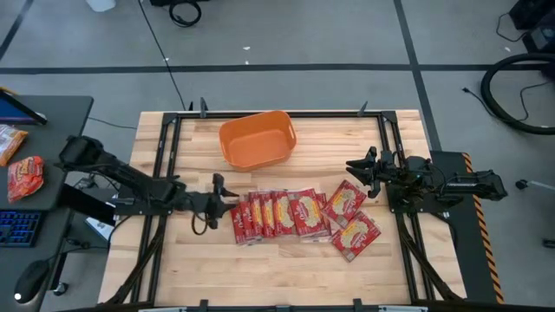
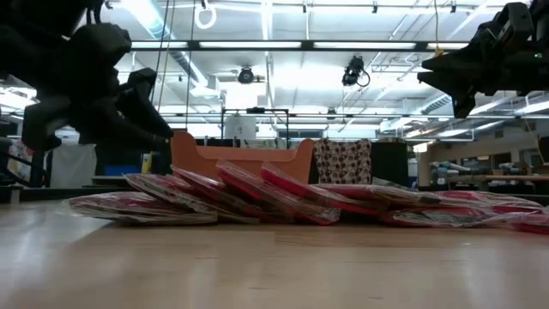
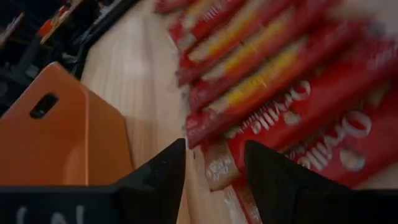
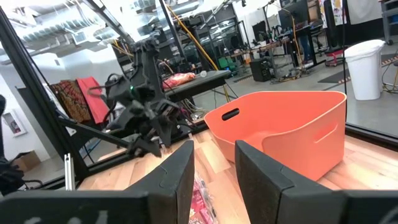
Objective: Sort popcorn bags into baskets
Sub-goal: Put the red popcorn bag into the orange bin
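Observation:
Several red popcorn bags (image 1: 277,214) lie in an overlapping row across the table's middle, each leaning on the one beside it (image 2: 232,197). Two more bags (image 1: 351,217) lie flat to the row's right. The orange basket (image 1: 257,139) stands behind them toward the far edge. My left gripper (image 1: 225,198) is open just left of the row's left end and hovers above it (image 2: 159,129). In its wrist view the fingers (image 3: 214,171) frame the end of the nearest bag (image 3: 261,124). My right gripper (image 1: 360,171) is open, raised right of the basket (image 4: 286,130).
Black frame rails (image 1: 165,147) run along the table's left, right and far sides. A side table on the left holds a red packet, an orange-and-white packet and a keyboard. Bare wood (image 1: 277,269) lies between the bags and the near edge.

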Robot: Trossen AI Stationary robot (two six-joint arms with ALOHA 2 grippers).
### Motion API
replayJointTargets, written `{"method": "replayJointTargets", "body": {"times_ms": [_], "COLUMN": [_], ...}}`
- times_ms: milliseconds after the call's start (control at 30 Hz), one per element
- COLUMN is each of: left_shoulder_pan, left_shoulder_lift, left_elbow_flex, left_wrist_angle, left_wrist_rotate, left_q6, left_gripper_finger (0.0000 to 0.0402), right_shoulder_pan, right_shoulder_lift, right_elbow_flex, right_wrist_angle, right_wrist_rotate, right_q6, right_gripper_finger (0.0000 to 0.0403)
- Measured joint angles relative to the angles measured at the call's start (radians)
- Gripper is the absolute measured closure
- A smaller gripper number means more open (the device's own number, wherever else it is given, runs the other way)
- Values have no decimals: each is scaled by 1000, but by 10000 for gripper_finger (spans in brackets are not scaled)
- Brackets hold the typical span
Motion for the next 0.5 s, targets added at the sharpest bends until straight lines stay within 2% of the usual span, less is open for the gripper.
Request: {"method": "replayJointTargets", "body": {"times_ms": [300, 500], "left_shoulder_pan": [-62, -76], "left_shoulder_lift": [242, 324], "left_elbow_flex": [154, 329], "left_wrist_angle": [-30, -367], "left_wrist_rotate": [-53, -81], "left_q6": [186, 116], "left_gripper_finger": [233, 233], "right_shoulder_pan": [0, 0], "right_shoulder_lift": [0, 0], "right_elbow_flex": [0, 0], "right_wrist_angle": [0, 3], "right_wrist_rotate": [0, 0], "right_q6": [0, 0], "right_gripper_finger": [282, 282]}}
